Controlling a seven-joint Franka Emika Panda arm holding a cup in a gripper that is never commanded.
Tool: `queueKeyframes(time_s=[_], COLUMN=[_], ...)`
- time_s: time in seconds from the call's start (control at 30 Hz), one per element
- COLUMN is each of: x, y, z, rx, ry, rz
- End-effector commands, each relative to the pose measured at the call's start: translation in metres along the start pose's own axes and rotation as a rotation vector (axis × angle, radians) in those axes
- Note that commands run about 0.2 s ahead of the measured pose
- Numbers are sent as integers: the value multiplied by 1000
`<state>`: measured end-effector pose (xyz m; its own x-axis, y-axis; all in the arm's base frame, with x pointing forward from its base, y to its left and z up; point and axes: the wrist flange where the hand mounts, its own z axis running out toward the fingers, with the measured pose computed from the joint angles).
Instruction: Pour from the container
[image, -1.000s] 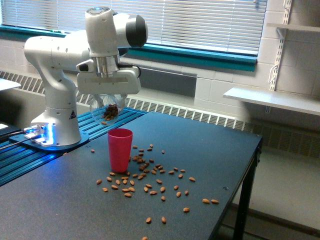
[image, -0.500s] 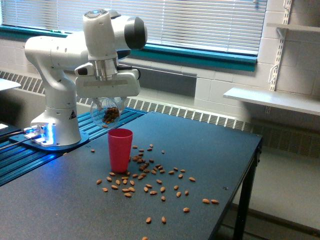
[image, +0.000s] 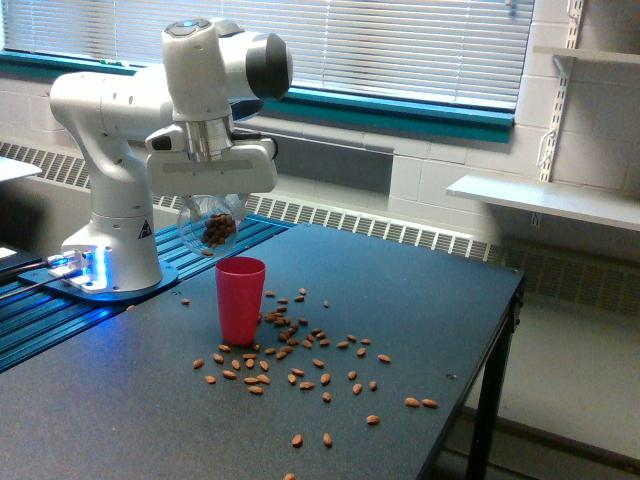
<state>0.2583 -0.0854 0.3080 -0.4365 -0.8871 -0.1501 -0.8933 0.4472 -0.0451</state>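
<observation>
Container clamped between jaws

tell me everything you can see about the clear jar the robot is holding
The jar is small, rounded and looks like clear plastic, with brown nuts showing through its side. It hangs in the air directly under the white gripper, which grips it from above. It sits above and a little toward the exterior view's left of the red cup, not touching it. Its opening and exact tilt cannot be made out.
</observation>
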Motion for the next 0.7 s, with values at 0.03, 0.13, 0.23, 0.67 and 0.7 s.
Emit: queueKeyframes(time_s=[0.03,0.13,0.23,0.67,0.7], x=[11,11,12,10,10], y=[11,11,12,4,3], z=[-2,-3,-3,-1,-1], rx=[-11,-12,-20,-47,-49], ry=[-7,-8,-8,-20,-20], rz=[3,-2,-4,-42,-45])
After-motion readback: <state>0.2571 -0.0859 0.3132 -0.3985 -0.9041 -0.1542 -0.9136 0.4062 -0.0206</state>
